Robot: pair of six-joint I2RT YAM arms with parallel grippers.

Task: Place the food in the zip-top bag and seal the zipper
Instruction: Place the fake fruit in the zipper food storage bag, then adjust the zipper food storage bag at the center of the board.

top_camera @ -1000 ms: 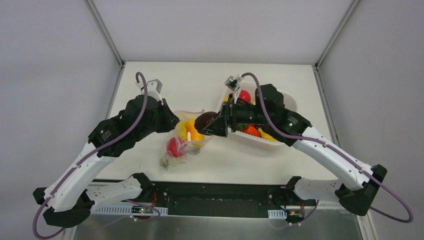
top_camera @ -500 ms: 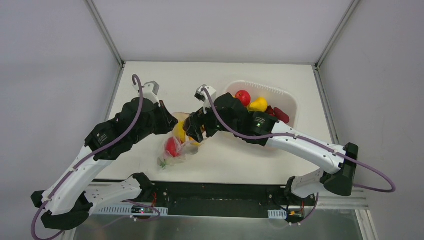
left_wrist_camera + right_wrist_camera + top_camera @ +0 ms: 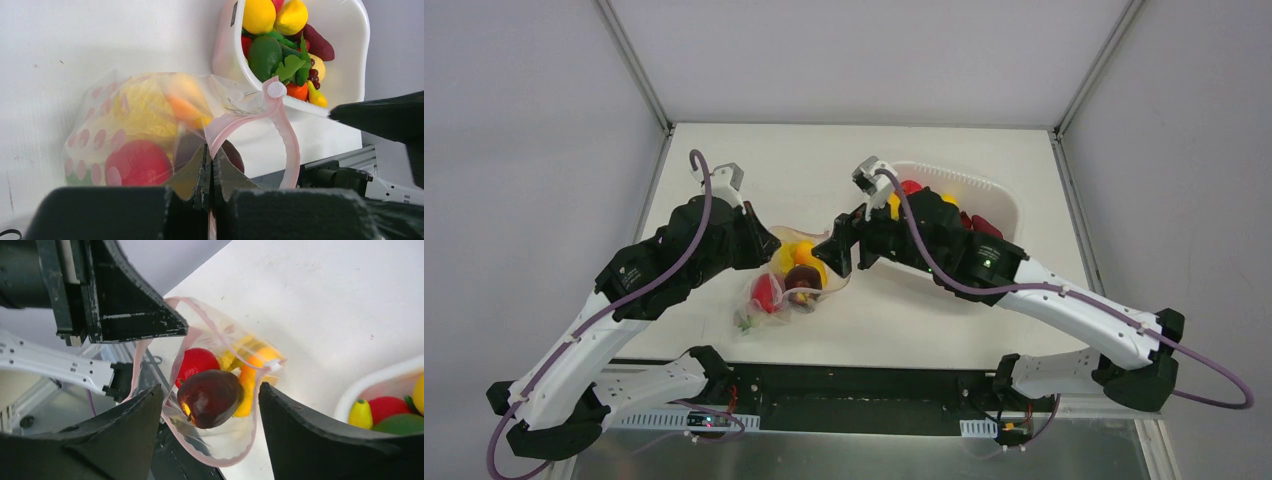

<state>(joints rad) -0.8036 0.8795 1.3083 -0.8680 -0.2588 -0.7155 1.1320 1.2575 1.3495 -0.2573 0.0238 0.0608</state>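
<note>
- Zip-top bag point(image 3: 789, 285) lies on the table point(image 3: 754, 160) between your two arms, just left of the white basket point(image 3: 1009, 215). Red, yellow and orange food shows inside it.
- Left gripper point(image 3: 210, 172) is pinched together on the zipper point(image 3: 285, 130), lifting one lip of the mouth (as far as I can judge, nothing else props it open).
- Right gripper point(image 3: 209, 390) hangs over the mouth with its jaws wide apart. The dark purple fruit point(image 3: 210, 397) sits below and between them with a gap on either side, so it looks let go.
- Risk: that fruit seems to rest near the mouth, not deep in. If you pull back carelessly, a finger could catch the pink strip, drag the bag or tip the fruit out.
- Risk: the basket holds plenty more food, and an overfilled bag may not let the zipper lips meet.
- Hard to tell: whether the dark fruit is fully past the rim, and what fruit it is.
- Hidden: the gripper body cuts off the bag's near edge in the left wrist view.
</note>
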